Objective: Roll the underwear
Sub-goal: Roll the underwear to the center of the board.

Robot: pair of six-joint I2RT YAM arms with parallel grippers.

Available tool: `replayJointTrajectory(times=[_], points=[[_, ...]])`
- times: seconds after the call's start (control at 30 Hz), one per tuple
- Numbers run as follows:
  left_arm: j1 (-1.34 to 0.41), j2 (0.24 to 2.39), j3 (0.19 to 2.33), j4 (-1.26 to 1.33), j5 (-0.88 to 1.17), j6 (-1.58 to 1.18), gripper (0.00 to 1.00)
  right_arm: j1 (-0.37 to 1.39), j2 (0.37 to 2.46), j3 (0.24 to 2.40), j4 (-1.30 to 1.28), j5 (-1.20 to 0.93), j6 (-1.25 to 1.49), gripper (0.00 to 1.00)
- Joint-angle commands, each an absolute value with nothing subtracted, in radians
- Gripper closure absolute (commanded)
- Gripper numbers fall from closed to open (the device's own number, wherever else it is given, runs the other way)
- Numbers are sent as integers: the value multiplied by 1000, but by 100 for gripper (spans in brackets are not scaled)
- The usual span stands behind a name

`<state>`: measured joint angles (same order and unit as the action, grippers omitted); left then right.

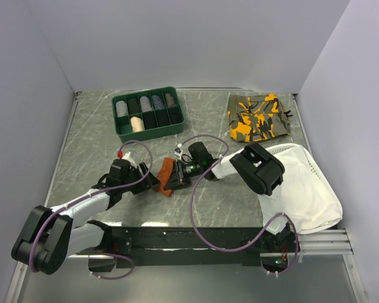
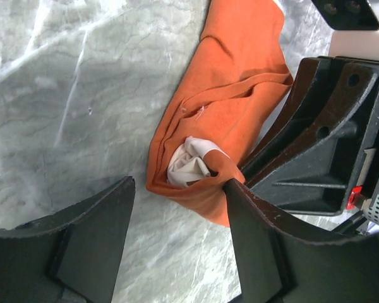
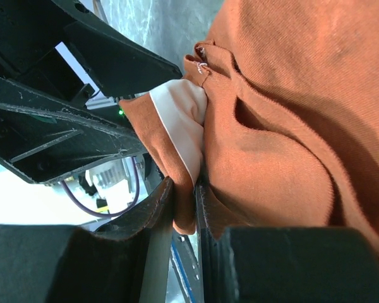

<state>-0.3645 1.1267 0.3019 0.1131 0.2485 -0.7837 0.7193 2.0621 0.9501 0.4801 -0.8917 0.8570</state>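
Your underwear (image 1: 166, 175) lay just below the middle of the overhead frame, on the grey-green, marble-veined table (image 1: 88, 145), between the two claws. It was soft rust-orange cloth with a fine woven grain. It was bunched into a loose, crumpled bundle rather than a tight cylinder, with long folds running along it and a stitched hem showing. A cream-white panel was tucked inside the folds and peeked out at the end of the bundle nearest the left wrist camera. You had the right claw (image 3: 184, 205) pinched narrow on a fold of that orange-and-white edge, at the bottom centre of its own view. The cloth was sandwiched between its dark, matte fingers (image 3: 145, 218). Your left claw (image 2: 180, 186) stood wide, its two black wedge-shaped fingers at the bottom of its view gripping nothing. The tip of the lower-right finger met the edge of the bundle, though the view did not show whether it pressed on the cloth. The right claw's black plastic frame, ribbed and bolted, filled the right side of that view. In the upper middle of the overhead frame sat a green plastic tray (image 1: 151, 131), divided into compartments that held rolled items in dark and pale tones. At upper right lay a flat orange-and-olive camouflage garment (image 1: 259, 118), and at right a large, rumpled white cloth (image 1: 306, 189).
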Motion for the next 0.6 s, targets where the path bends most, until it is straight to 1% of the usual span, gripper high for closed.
replayJointTrajectory(times=[0.0, 0.1, 0.13, 0.23, 0.3, 0.4, 0.43, 0.53, 0.57], points=[[-391, 1173, 322, 81, 173, -795, 34, 715, 2074, 968, 502, -900, 870, 77], [-405, 1190, 330, 66, 153, -808, 35, 715, 2069, 979, 496, -900, 873, 73], [-406, 1198, 334, 64, 152, -810, 35, 715, 2066, 982, 497, -900, 876, 69], [-413, 1230, 345, 55, 144, -816, 35, 715, 2045, 973, 515, -894, 884, 66], [-417, 1256, 350, 51, 141, -819, 35, 716, 2025, 968, 505, -882, 868, 62], [-423, 1288, 360, 46, 141, -821, 35, 716, 1944, 956, 439, -816, 807, 57], [-425, 1296, 367, 43, 140, -819, 35, 716, 1924, 956, 408, -761, 784, 55], [-429, 1324, 379, 38, 140, -818, 35, 719, 1847, 950, 283, -669, 684, 53], [-430, 1336, 382, 38, 140, -816, 35, 721, 1823, 939, 249, -599, 648, 50]])
